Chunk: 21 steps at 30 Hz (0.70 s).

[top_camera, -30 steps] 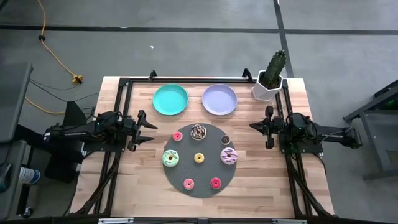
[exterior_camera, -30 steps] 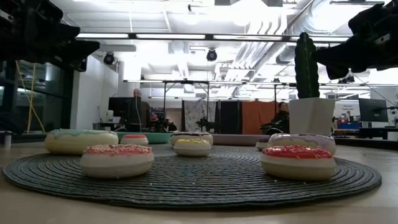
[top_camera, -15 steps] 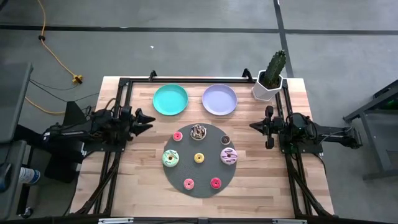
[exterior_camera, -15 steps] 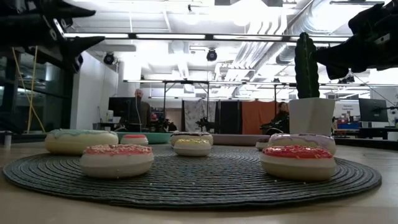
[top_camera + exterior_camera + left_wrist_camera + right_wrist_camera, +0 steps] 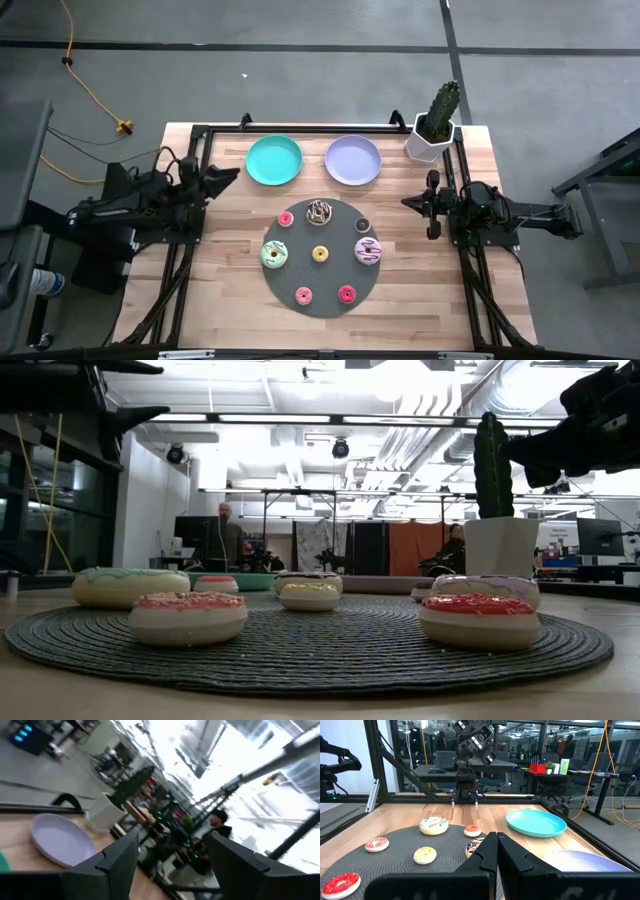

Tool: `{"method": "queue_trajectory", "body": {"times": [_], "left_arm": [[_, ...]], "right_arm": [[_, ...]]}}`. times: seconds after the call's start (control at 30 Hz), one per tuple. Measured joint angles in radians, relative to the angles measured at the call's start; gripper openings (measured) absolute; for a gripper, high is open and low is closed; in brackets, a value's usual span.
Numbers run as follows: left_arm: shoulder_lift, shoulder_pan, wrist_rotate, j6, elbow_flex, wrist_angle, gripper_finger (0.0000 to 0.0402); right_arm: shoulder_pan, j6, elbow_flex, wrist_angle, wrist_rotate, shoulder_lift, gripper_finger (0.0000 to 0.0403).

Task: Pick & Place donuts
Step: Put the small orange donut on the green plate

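Eight donuts lie flat on the dark grey disc [image 5: 322,275]: chocolate-sprinkled [image 5: 319,211], small red-topped [image 5: 286,218], small brown [image 5: 363,224], green-iced [image 5: 274,254], yellow [image 5: 321,254], pink-striped [image 5: 368,250], pink [image 5: 303,295] and red [image 5: 346,294]. My left gripper [image 5: 228,176] hangs open above the table's left side, left of the teal plate, tipped upward, touching nothing. In the left wrist view the left gripper [image 5: 172,865] frames the room. My right gripper [image 5: 408,203] waits shut at the right side, level, facing the disc; it is also in its own view [image 5: 496,854].
A teal plate [image 5: 274,160] and a lilac plate [image 5: 353,160] sit at the far edge behind the disc. A potted cactus [image 5: 435,125] stands at the far right corner. Black frame rails run along both table sides. Bare wood lies around the disc.
My left gripper has drawn back from the disc toward the table's far left, risen and tipped upward, staying open. The donuts and my right arm have kept still.
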Motion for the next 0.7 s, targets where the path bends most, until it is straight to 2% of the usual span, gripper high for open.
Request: {"method": "queue_trajectory", "body": {"times": [0.23,0.7], "left_arm": [[0.125,0.000,-0.070,0.063,0.136,-0.113,0.0230],[0.568,0.000,-0.077,0.131,0.557,-0.614,0.0230]], "right_arm": [[0.000,0.000,0.000,0.000,0.000,0.000,0.0000],[0.000,0.000,0.000,0.000,0.000,0.000,0.0000]]}}
